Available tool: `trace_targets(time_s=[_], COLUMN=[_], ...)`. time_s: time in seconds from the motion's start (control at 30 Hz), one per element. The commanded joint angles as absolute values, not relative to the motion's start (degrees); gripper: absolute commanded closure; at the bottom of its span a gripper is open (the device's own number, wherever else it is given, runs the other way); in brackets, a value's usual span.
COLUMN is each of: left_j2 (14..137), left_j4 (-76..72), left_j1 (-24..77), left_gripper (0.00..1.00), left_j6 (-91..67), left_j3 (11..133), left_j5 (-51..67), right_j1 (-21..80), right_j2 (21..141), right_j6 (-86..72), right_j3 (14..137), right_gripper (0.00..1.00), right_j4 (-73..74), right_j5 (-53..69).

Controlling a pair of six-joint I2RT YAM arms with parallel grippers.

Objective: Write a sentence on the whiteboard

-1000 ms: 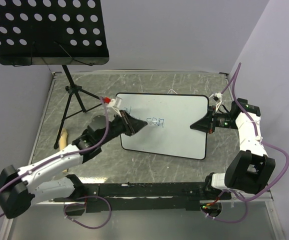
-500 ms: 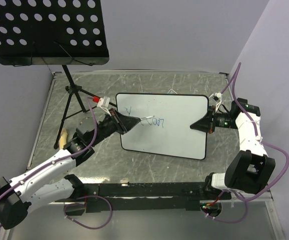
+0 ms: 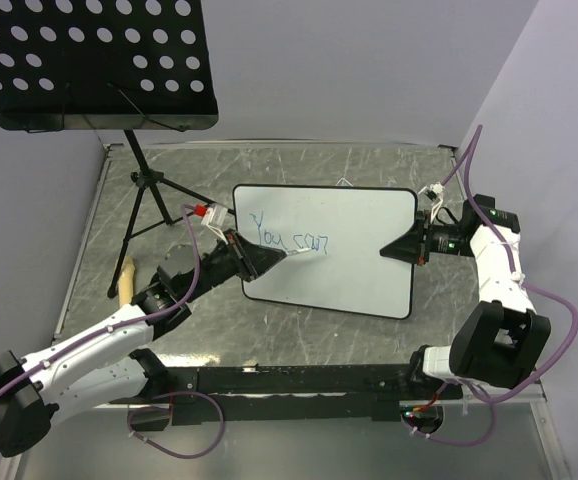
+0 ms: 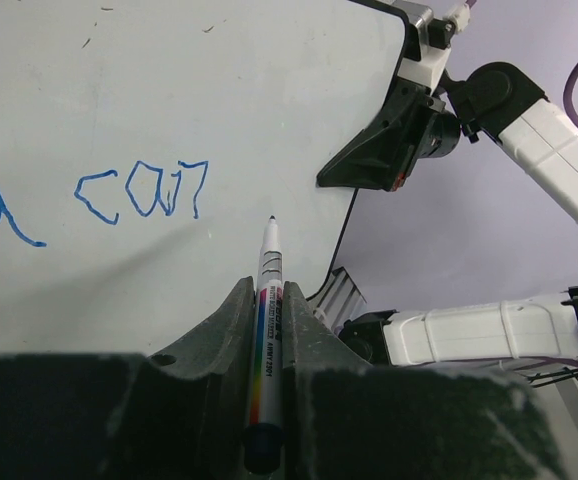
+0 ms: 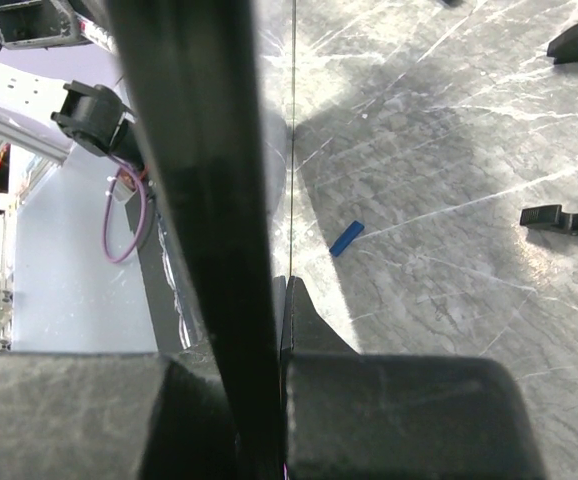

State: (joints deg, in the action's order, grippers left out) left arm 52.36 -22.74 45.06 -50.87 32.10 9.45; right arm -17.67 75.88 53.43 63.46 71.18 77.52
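1. Top view: the whiteboard (image 3: 354,275) is held upright over the middle of a scratched grey table (image 3: 269,170), long sides running from 9 to 3 o'clock.
2. The sentence (image 3: 289,240), in thin blue marker, reads "You can" and sits toward the board's 10 o'clock corner.
3. The left gripper (image 3: 267,258) reaches in from the board's 9 o'clock edge, clenched around a white marker (image 4: 270,255). The tip points at the board just below "can" – contact cannot be judged.
4. The right gripper (image 3: 401,250) is clamped on the board's black frame at 3 o'clock.
5. A black perforated music stand (image 3: 89,60) stands at the view's 10 o'clock.
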Motion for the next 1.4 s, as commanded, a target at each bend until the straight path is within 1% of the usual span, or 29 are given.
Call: trace_targets(time_s=[0.0,0.23,0.63,0.83,1.1,1.37], left_j2=[52.03,51.33,52.91,52.3,46.76,43.42], left_j4=[-26.37,-28.47,-32.34,-29.1,-23.12,-20.66], left_j1=[45.44,45.79,47.64,48.43,48.52,48.6], left_gripper=[0.99,0.99,0.99,0.99,0.99,0.99], left_j6=[-51.06,-51.86,-52.74,-51.16,-49.66,-49.22], left_j3=[32.35,29.97,29.09,29.71,27.34,25.66], left_j5=[9.41,8.44,7.03,4.75,1.67,0.88], right_j1=[-17.84,-17.75,-17.84,-17.75,-17.75,-17.67], right_j2=[72.25,69.44,70.05,70.58,70.84,70.23], right_j6=[49.94,40.61,40.69,43.15,43.42,41.92], right_j3=[63.28,60.29,60.2,61.08,61.08,60.64], right_gripper=[1.0,1.0,1.0,1.0,1.0,1.0], right_j4=[64.0,54.42,54.93,57.48,57.66,55.99], right_j5=[93.08,92.55,92.72,92.9,92.9,92.73])
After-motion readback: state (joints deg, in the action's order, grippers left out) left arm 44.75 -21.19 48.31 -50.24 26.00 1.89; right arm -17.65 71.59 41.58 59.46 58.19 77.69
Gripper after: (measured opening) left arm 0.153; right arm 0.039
